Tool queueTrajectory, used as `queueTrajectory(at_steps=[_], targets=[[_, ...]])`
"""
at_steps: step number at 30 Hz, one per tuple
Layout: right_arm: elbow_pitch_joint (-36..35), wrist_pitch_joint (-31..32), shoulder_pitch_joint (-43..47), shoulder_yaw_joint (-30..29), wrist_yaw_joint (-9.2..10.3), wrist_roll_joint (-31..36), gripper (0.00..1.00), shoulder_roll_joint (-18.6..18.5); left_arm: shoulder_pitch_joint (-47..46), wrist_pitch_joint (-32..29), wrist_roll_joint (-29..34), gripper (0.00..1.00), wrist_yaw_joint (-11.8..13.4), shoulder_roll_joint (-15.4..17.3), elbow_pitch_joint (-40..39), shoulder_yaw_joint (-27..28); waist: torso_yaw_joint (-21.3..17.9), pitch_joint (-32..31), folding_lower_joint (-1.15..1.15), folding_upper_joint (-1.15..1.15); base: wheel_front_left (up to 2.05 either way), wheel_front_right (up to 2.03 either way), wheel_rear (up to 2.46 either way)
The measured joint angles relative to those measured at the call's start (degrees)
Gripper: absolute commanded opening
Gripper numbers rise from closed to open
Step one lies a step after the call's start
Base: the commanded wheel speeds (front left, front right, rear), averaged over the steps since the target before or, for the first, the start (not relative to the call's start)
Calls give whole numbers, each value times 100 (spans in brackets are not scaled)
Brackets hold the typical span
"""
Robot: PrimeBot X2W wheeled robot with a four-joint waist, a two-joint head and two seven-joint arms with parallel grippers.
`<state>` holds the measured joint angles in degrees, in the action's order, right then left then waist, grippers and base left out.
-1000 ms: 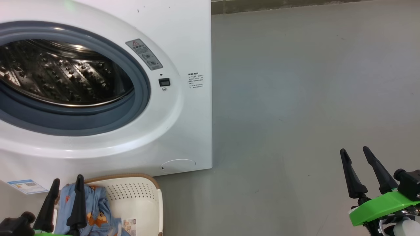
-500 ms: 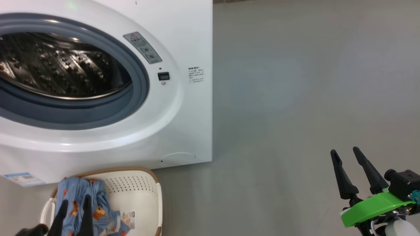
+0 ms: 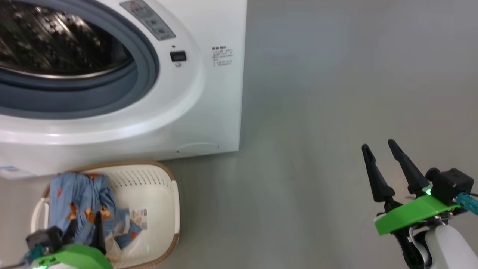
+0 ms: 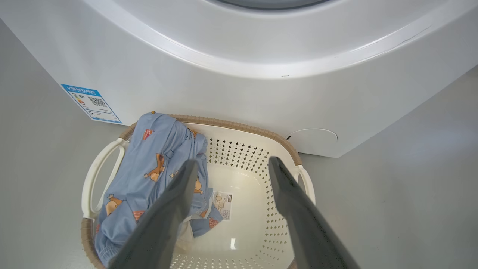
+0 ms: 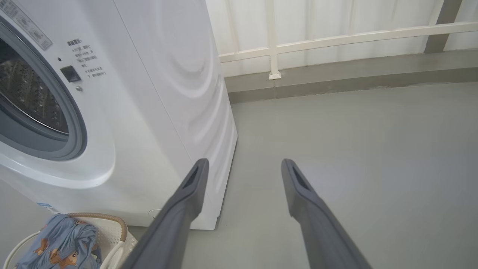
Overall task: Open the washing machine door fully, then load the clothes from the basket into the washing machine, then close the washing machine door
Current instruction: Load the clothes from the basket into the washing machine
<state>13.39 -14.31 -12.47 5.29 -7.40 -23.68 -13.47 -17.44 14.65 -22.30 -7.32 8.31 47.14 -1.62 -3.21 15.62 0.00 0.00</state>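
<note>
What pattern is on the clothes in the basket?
The clothes are light blue with small orange-brown bears; clearest in the left wrist view.

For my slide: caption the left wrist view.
Open left gripper poised over bear-print clothes in the basket before the washing machine.

Surface: grey floor [image 3: 336, 93], smooth and matte, even in colour throughout.
Item one: washing machine [image 3: 220, 112], a white box standing square on the floor, base flat to it.
Item two: basket [image 3: 160, 201], cream with a brown rim, upright on the floor just before the machine's lower front panel; contact between them cannot be confirmed.
Far boundary: the floor ends at a low grey kerb [image 5: 336, 80].
</note>
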Motion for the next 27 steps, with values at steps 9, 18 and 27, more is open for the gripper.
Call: queueTrajectory(at_steps=[9, 18, 27], targets=[[-77, -1, -437, 124, 0, 64, 100, 60, -1226, -1, 370, 100, 59, 80, 1519, -32, -6, 697, 0, 0, 0, 0, 0], [-148, -1, -750, 153, 0, 101, 100, 105, -2032, -1, 545, 100, 278, 132, 2407, -132, -8, 1304, 0, 0, 0, 0, 0], [-212, -26, -1039, 179, 0, 188, 100, 123, -2558, -153, 559, 100, 491, 416, 2621, -192, -32, 1817, 0, 0, 0, 0, 0]])
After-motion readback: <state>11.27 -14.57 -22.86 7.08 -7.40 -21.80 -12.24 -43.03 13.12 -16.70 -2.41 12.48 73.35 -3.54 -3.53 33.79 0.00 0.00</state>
